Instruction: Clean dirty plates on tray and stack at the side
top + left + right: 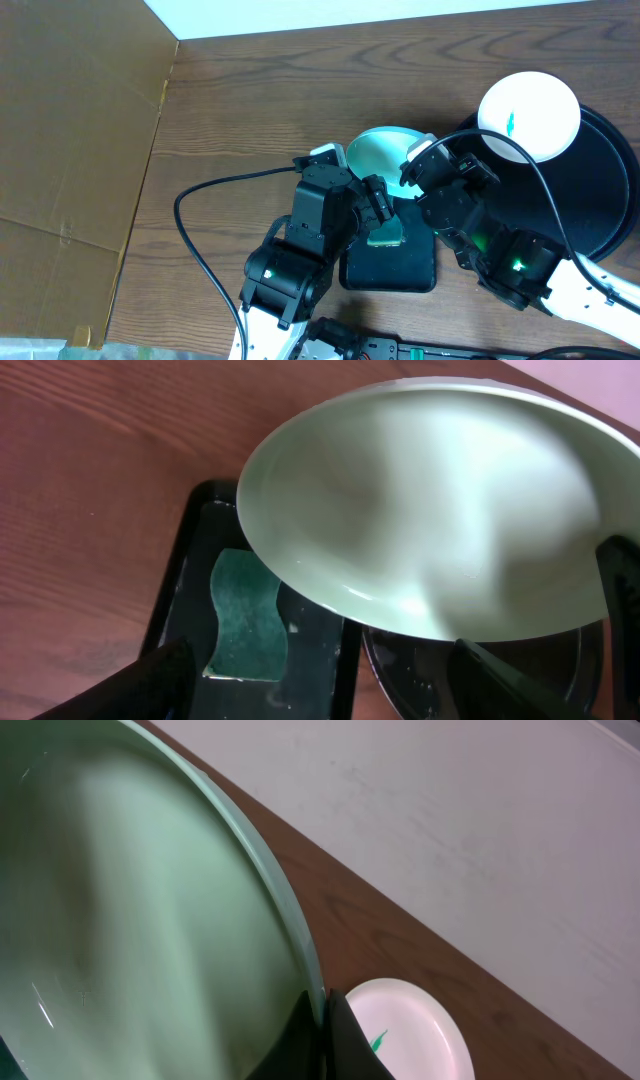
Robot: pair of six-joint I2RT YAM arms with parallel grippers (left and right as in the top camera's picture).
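Note:
My right gripper [415, 165] [322, 1020] is shut on the rim of a pale green plate [380, 152] [130, 920]. It holds the plate tilted above the table's middle, and the plate looks green-tinted. The plate fills the top of the left wrist view [430, 510]. My left gripper [373, 205] [320, 680] is open and empty just below that plate, over a green sponge [386, 238] [245, 615]. A second plate, white with a teal smear, lies on the round black tray [605, 200]. I see no third plate.
The sponge lies in a small wet black rectangular tray [390, 272] [190, 560] at the table's front. Brown cardboard [70, 130] covers the left side. A black cable [200, 190] loops left of my left arm.

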